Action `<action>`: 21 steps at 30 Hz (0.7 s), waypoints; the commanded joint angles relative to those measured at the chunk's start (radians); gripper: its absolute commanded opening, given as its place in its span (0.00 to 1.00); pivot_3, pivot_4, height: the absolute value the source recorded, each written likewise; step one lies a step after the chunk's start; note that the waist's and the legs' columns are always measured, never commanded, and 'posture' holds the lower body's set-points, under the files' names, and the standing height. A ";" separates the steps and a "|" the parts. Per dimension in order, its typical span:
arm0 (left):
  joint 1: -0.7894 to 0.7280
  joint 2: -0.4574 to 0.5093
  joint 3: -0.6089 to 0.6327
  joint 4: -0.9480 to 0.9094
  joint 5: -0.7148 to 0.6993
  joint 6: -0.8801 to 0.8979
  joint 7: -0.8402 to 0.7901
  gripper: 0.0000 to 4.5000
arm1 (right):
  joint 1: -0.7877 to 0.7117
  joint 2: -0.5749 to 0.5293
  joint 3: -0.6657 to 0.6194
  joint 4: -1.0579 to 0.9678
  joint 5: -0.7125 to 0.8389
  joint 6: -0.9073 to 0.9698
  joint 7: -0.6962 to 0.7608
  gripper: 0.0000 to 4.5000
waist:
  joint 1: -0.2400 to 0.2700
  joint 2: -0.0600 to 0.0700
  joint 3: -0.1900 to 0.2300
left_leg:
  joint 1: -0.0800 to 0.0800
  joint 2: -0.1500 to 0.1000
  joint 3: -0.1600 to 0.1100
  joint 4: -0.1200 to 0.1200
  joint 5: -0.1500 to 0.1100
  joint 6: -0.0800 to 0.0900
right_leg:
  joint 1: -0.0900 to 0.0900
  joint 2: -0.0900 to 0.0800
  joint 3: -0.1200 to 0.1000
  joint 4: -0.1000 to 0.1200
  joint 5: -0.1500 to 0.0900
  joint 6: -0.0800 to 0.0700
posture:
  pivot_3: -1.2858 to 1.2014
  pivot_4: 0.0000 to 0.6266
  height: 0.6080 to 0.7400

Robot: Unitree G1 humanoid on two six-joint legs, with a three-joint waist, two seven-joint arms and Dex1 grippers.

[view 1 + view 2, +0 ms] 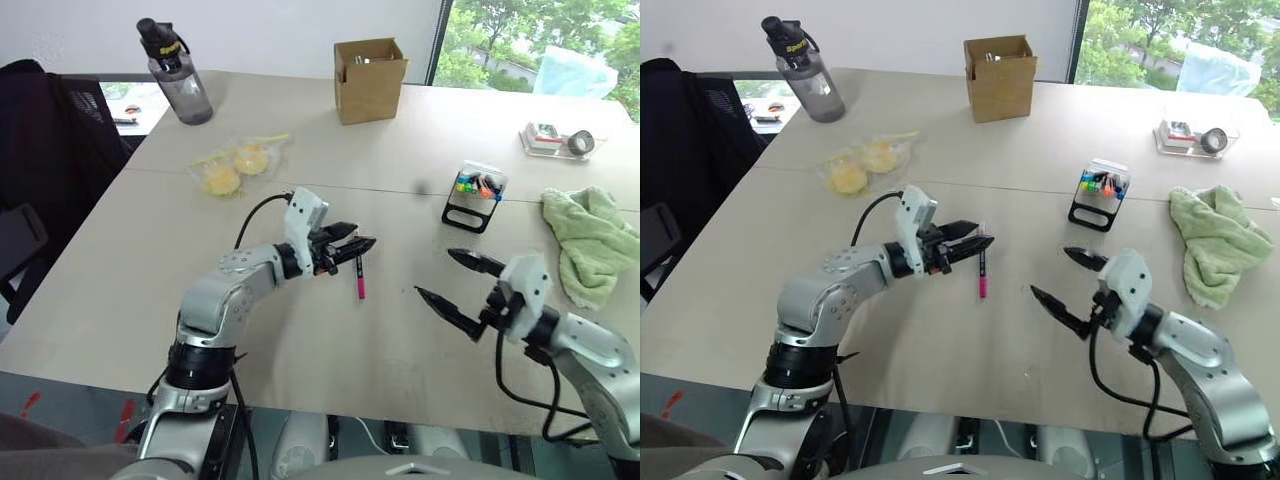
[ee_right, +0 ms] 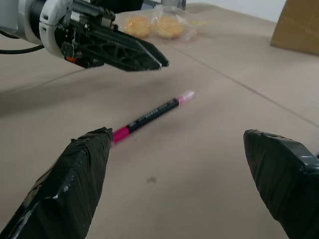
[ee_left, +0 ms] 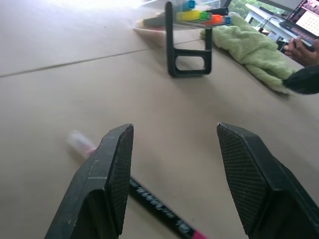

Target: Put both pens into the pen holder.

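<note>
Your left gripper is hovering with fingers parted and empty just over the slim black pen with magenta and white ends, lying on the beige worktop. Your right gripper is gaping wide, empty, nearer right. The slanted black-framed pen holder is standing farther right.

Head pair high above, wrist cameras low over the table

Both eyes look forward and down; each wrist view skims close along the tabletop, sharing the magenta pen lying between them.
</note>
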 commanded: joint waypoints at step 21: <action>-0.038 -0.082 -0.100 -0.099 0.184 0.294 0.410 0.98 | 0.256 -0.043 -0.194 -0.083 0.128 -0.055 0.161 1.00 | 0.006 0.000 0.000 | 0.001 -0.001 -0.001 0.001 0.001 -0.001 | 0.001 0.000 0.000 0.001 0.000 0.000 | 0.52 0.24 0.99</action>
